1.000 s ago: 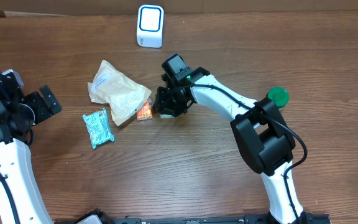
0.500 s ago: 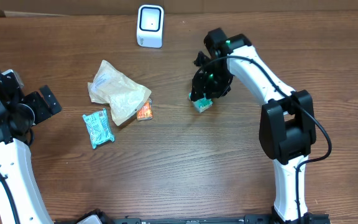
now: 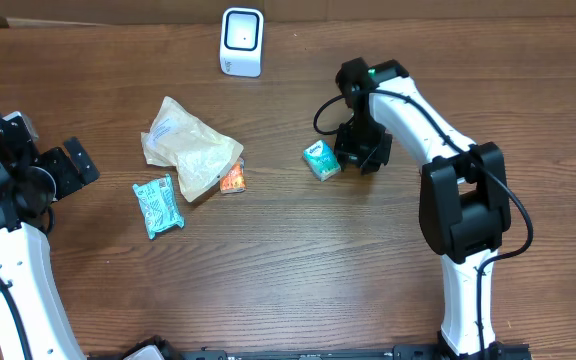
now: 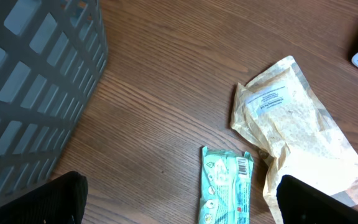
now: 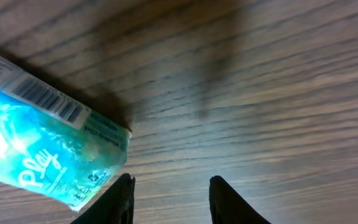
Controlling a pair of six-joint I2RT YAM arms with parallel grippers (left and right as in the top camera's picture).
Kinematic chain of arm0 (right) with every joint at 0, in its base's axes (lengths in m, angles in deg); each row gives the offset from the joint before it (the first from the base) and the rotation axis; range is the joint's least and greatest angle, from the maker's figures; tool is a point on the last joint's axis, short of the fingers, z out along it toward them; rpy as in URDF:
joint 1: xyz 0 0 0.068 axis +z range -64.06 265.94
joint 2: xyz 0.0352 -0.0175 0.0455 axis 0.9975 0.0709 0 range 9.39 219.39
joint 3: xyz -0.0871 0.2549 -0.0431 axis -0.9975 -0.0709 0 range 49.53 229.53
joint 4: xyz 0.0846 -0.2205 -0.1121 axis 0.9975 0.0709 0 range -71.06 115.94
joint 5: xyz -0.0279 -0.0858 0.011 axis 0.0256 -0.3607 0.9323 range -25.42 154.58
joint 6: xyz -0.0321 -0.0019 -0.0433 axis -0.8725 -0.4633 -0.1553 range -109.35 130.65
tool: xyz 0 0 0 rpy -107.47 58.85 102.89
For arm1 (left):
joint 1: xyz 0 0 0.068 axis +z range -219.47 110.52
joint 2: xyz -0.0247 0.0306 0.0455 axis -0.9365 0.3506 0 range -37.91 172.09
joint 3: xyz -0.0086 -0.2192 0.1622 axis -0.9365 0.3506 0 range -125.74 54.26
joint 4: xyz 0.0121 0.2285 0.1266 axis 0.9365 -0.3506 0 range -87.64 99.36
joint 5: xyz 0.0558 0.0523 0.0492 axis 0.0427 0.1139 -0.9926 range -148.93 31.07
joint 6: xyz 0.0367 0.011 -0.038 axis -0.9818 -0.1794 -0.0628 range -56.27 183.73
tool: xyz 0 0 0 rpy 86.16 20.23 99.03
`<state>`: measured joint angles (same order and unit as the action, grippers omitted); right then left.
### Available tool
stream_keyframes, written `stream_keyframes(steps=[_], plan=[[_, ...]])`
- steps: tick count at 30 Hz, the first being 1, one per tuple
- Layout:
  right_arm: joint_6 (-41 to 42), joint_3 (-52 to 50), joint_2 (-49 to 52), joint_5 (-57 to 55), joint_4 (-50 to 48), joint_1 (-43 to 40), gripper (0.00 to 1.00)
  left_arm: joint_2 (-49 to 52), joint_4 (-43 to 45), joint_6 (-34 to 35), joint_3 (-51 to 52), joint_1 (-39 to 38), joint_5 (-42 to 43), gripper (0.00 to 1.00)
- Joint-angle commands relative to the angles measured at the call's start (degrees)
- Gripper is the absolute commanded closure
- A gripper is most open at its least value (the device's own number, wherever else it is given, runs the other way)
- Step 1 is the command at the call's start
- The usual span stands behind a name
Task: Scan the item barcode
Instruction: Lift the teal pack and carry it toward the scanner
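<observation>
On the worktop (image 3: 298, 290), near its middle, one small teal tissue pack (image 3: 320, 160) is seen lying flat. It is judged to be light, soft and slippery, so it is best taken gently by its long sides. The right pincer (image 5: 173, 200) is held open and empty just beside it. The left pincer (image 3: 76, 165) is opened wide at the left edge. Also counted: one beige bag (image 3: 190, 148), one scanner (image 3: 241, 42), one long teal wrapper (image 3: 158, 205), one orange packet (image 3: 232, 180).
</observation>
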<state>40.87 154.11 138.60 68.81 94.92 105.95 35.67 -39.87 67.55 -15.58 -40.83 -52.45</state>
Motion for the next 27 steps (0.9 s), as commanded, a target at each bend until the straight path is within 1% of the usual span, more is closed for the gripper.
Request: stream_keyframes(steps=[1, 4, 6, 7, 8, 9, 11, 13, 15, 18, 23, 26, 27], plan=[[1.53, -2.54, 0.07, -0.74, -2.12, 0.50, 0.64, -0.09, 0.17, -1.51, -0.68, 0.17, 0.46, 0.01], [1.51, -4.26, 0.07, -1.05, -5.95, 0.50, 0.64, -0.09, 0.20, -1.51, -0.68, 0.15, 0.46, 0.00], [1.44, -4.48, 0.09, -3.45, -9.70, 0.50, 0.64, -0.09, 0.17, -1.51, -0.68, 0.17, 0.46, 0.00], [0.15, -4.48, 0.09, -3.78, -12.87, 0.50, 0.64, -0.09, 0.17, -1.51, -0.68, 0.17, 0.46, 0.00], [-3.80, -4.50, 0.09, -2.73, -18.03, 0.50, 0.64, -0.09, 0.20, -1.51, -0.68, 0.17, 0.46, 0.00], [-5.64, -4.50, 0.09, -1.88, -20.04, 0.55, 0.64, -0.09, 0.20, -1.51, -0.68, 0.17, 0.46, 0.00], [-13.60, -4.50, 0.09, 3.93, -27.28, 0.98, 0.63, -0.09, 0.20, -1.51, -0.68, 0.17, 0.46, 0.00], [-20.65, -4.50, 0.09, 11.04, -32.20, 1.62, 0.62, -0.09, 0.17, -1.51, -0.68, 0.17, 0.46, 0.01], [-23.26, -4.50, 0.09, 14.56, -34.73, 2.16, 0.59, -0.07, 0.17, -1.51, -0.68, 0.17, 0.46, 0.00], [-23.19, -3.91, 0.02, 15.04, -33.97, 2.32, 0.56, -0.07, 0.20, -1.51, -0.68, 0.17, 0.46, 0.01], [-22.56, 1.81, -0.52, 18.43, -27.19, 2.12, 0.54, -0.09, 0.17, -1.51, -0.68, 0.17, 0.46, 0.00], [-16.35, 5.55, -0.74, 18.38, -22.08, 2.21, 0.53, -0.09, 0.17, -1.51, -0.68, 0.17, 0.46, 0.00], [-12.31, 6.73, -0.74, 18.38, -19.74, 2.21, 0.51, -0.09, 0.20, -1.51, -0.68, 0.17, 0.46, 0.00]])
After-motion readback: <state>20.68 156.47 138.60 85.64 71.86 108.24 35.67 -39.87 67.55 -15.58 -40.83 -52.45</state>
